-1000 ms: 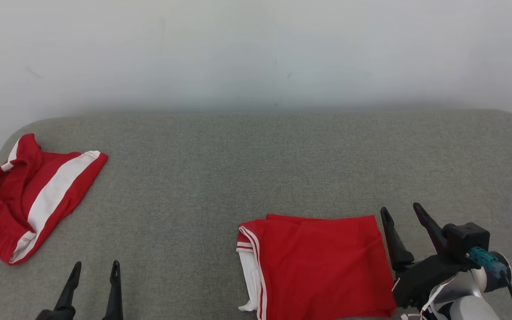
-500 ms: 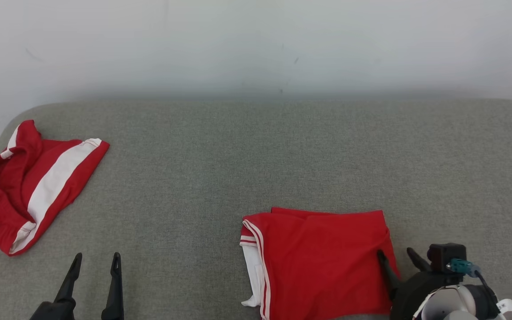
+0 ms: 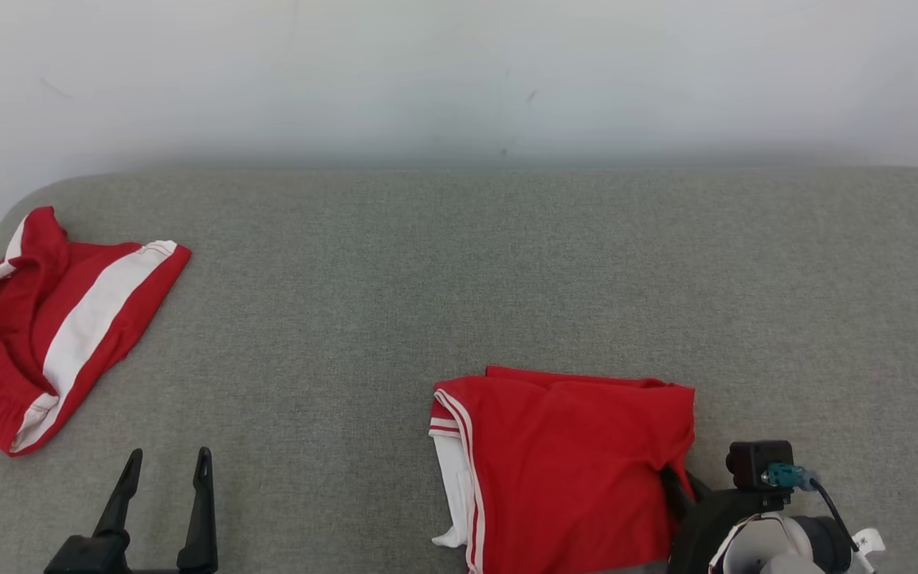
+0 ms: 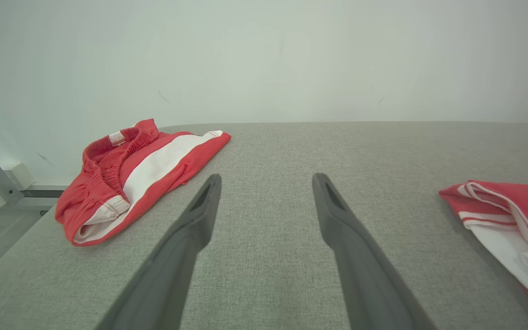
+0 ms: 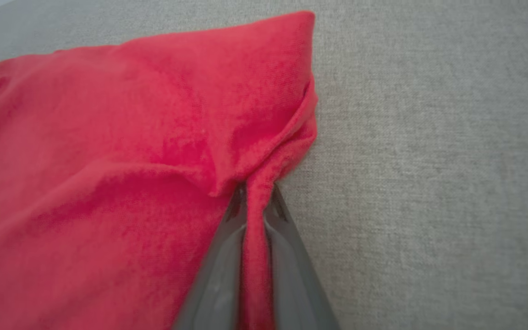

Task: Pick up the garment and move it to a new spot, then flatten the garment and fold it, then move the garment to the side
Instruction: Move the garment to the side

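Garment (image 3: 570, 462) lay folded at the front right of the grey surface (image 3: 459, 263). Right gripper (image 5: 255, 198) pinched its right edge; left gripper (image 3: 169, 454) hung spread, holding nothing. Fold looked done, so likely only the move aside remained. Other red shorts (image 3: 52, 327) sat far left.

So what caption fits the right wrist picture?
Dark two-fingered right gripper pinches an edge of the red cloth garment on grey fabric tabletop.

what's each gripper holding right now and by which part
The right gripper is shut on the folded red garment, pinching a bunched fold at its right edge. The left gripper stands open, holding nothing.
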### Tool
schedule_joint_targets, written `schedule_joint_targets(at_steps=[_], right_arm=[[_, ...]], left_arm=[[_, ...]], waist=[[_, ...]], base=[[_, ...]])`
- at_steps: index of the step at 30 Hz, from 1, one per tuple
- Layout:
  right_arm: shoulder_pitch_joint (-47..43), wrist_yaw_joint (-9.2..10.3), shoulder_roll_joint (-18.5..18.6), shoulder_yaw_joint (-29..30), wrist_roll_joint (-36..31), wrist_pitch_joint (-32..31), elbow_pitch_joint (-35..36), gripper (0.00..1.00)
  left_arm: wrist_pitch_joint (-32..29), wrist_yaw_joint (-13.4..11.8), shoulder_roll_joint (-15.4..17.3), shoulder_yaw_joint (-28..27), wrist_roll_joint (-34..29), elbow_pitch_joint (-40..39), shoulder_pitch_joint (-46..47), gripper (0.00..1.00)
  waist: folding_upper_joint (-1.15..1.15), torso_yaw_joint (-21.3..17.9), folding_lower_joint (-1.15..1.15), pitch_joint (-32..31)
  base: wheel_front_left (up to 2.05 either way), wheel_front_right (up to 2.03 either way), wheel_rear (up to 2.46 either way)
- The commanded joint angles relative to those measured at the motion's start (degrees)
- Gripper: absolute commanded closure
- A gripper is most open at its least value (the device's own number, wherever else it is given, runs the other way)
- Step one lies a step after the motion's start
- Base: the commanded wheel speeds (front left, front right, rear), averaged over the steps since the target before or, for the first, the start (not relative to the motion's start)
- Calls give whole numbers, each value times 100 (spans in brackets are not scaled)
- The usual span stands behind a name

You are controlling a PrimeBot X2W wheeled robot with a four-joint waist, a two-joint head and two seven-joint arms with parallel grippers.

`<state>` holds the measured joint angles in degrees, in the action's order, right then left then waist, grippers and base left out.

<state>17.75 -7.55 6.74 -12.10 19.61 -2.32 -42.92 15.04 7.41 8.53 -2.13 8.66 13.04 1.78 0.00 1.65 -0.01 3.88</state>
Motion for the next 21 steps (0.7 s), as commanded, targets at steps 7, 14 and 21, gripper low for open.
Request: schedule_joint_targets(at_steps=[7,14,21], right_arm=[[576,14,147,-117,119,157,-86,100],[1438,14,410,-128,142,218,-167,100],[2401,14,767,90,10,224,-207,100]], left_arm=[[19,3,1,-11,26,-23,125,0],[19,0,50,48,66,-98,300,0],[19,1,257,186,250,-390,650,0]], waist=[[0,-51,1,149],[0,-56,1,530],[0,-239,1,1302]], base=[[0,0,0],[0,0,0],[0,0,0]])
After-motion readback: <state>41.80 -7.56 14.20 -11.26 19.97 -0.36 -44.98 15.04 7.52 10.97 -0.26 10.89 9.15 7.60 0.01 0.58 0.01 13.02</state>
